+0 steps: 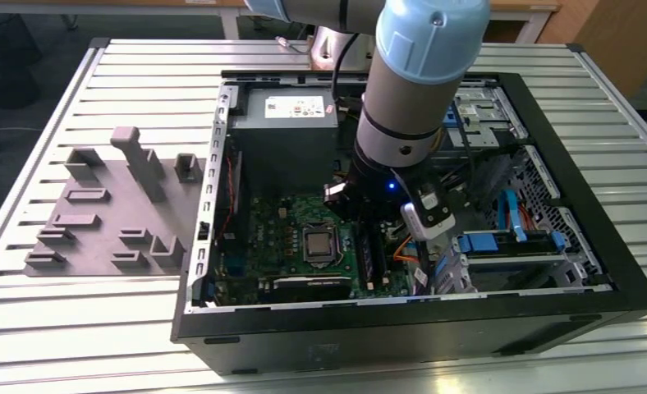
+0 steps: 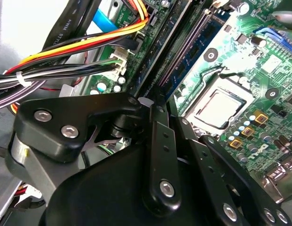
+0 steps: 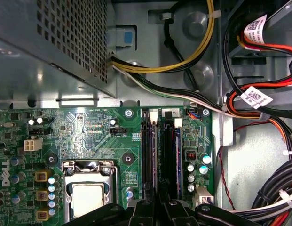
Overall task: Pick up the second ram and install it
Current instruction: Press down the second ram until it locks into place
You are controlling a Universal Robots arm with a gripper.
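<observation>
My gripper (image 1: 359,215) reaches down into the open computer case (image 1: 586,205), right over the black memory slots (image 3: 149,155) of the green motherboard (image 1: 285,217). In the second wrist view the fingers (image 2: 157,113) are drawn together at the near end of the second ram (image 2: 189,52). It is a blue-green stick with dark chips, standing on edge in a slot and running away from the gripper (image 2: 153,101). In the first wrist view the same stick (image 3: 167,155) shows as a dark strip between white latches, above the gripper (image 3: 157,203).
The silver processor (image 3: 89,197) lies beside the slots. Bundled cables (image 2: 66,52) and a drive cage (image 1: 516,246) crowd the other side. The power supply (image 1: 285,115) fills the case's far end. A grey fixture plate (image 1: 104,213) lies outside, on the exterior view's left.
</observation>
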